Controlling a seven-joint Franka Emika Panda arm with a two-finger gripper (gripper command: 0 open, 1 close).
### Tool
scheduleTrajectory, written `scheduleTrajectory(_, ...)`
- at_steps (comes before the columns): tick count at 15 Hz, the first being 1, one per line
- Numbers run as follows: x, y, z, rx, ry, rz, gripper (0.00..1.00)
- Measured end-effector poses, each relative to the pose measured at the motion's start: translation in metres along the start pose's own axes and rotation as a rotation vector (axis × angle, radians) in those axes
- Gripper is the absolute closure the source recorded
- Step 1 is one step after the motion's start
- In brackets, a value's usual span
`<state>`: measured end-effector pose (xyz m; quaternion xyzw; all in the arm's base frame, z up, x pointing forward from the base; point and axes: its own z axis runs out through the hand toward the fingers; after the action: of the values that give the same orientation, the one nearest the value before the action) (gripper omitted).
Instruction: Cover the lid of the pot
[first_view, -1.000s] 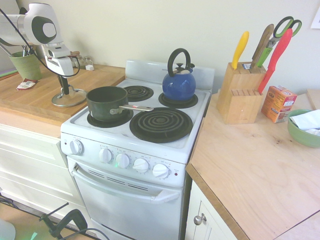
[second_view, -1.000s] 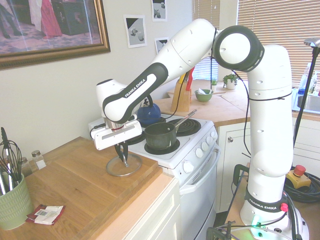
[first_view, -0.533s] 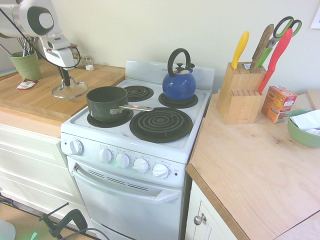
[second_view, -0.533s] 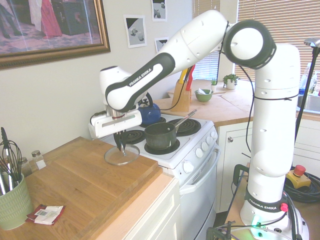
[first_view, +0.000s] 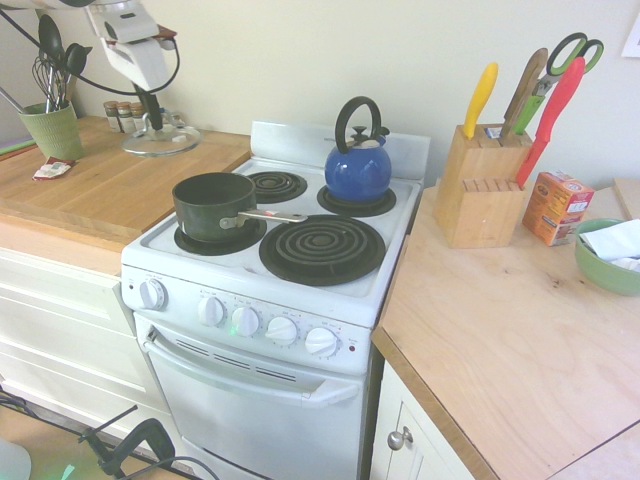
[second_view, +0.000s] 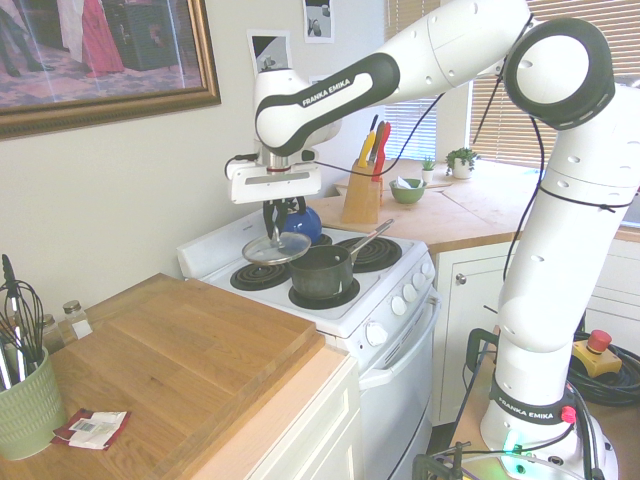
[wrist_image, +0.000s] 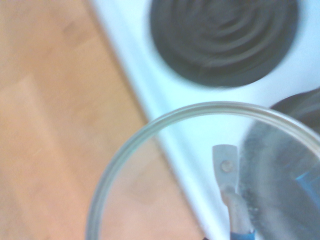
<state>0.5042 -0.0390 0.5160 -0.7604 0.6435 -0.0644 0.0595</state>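
A cream wall (first_view: 300, 60) backs a white stove (first_view: 270, 330) between wooden benches (first_view: 500, 330); a framed painting (second_view: 100, 55) and blinds (second_view: 560, 90) show.

home kitchen: stove (first_view: 300, 270), knife block (first_view: 478, 190)

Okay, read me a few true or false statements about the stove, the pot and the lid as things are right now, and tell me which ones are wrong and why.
1. The gripper holds the lid in the air by its knob. True.
2. The lid sits on the pot. False: the pot is uncovered, and the lid hangs above the stove's near edge, beside the pot.
3. The blue kettle stands on a back burner. True.
4. The pot's handle points toward the wooden counter. False: it points over the large front burner.
5. The knife block stands on the stove top. False: it stands on the counter beside the stove.
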Motion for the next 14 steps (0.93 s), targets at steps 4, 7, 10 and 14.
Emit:
scheduleTrajectory(4,0.054,0.034,0.024,-0.034,-0.017,0.065,1.0)
scheduleTrajectory(7,0.066,0.049,0.042,-0.05,-0.028,0.083,1.0)
scheduleTrajectory(10,0.073,0.056,0.048,-0.049,-0.029,0.088,1.0)
scheduleTrajectory(14,0.079,0.057,0.049,-0.034,-0.025,0.089,1.0)
